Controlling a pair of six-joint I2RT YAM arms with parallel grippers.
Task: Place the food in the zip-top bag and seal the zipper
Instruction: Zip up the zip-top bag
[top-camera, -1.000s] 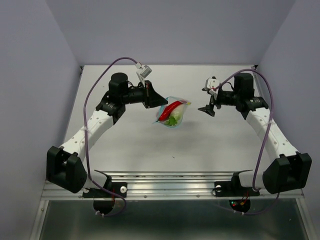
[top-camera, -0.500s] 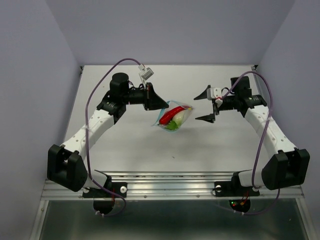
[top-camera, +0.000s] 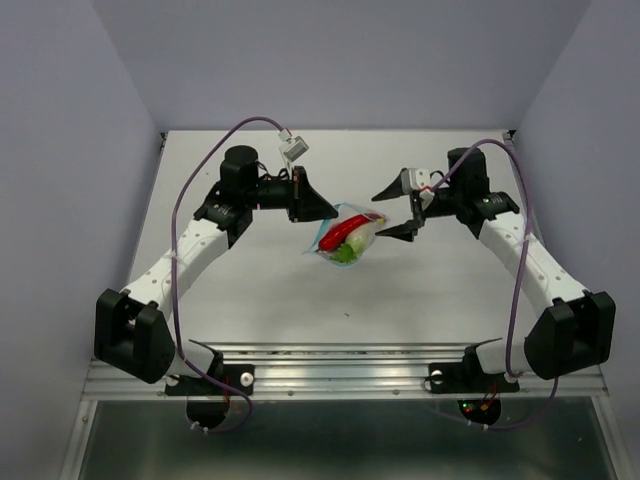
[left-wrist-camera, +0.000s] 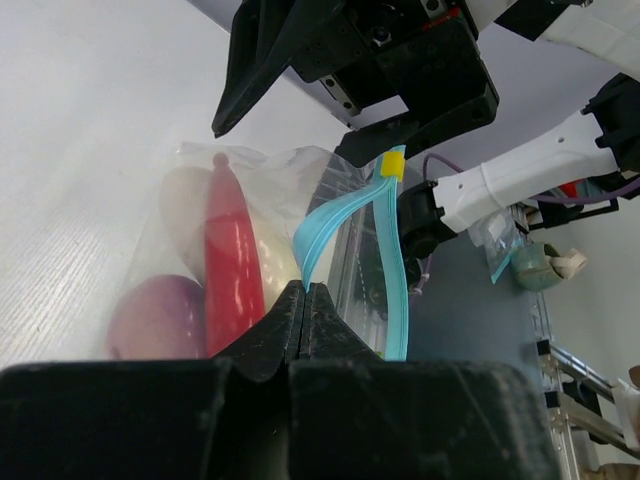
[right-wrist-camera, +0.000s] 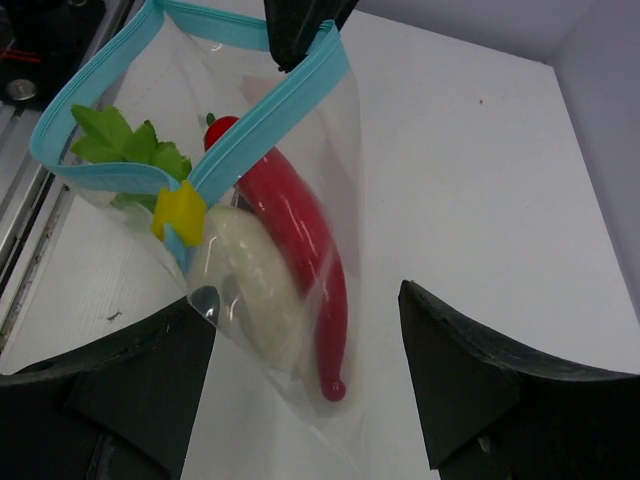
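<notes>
Pinching the light-blue zipper (left-wrist-camera: 392, 270) near the middle of one side, the left gripper (left-wrist-camera: 305, 290) has its jaws pressed together on the strip and holds the clear zip-top bag (top-camera: 350, 240) up over the white table (top-camera: 260, 290). Inside lie the red chili (right-wrist-camera: 300, 250), the white egg-shaped vegetable (right-wrist-camera: 255, 290) with its green leaves (right-wrist-camera: 125, 145), and the purplish-pink ball (left-wrist-camera: 150, 315). The zipper gapes, its two strips apart, with a yellow slider (right-wrist-camera: 180, 212) at the end nearer the right gripper (top-camera: 392, 210). That gripper's jaws stand spread, one on each side of that corner; whether they touch the plastic cannot be told.
</notes>
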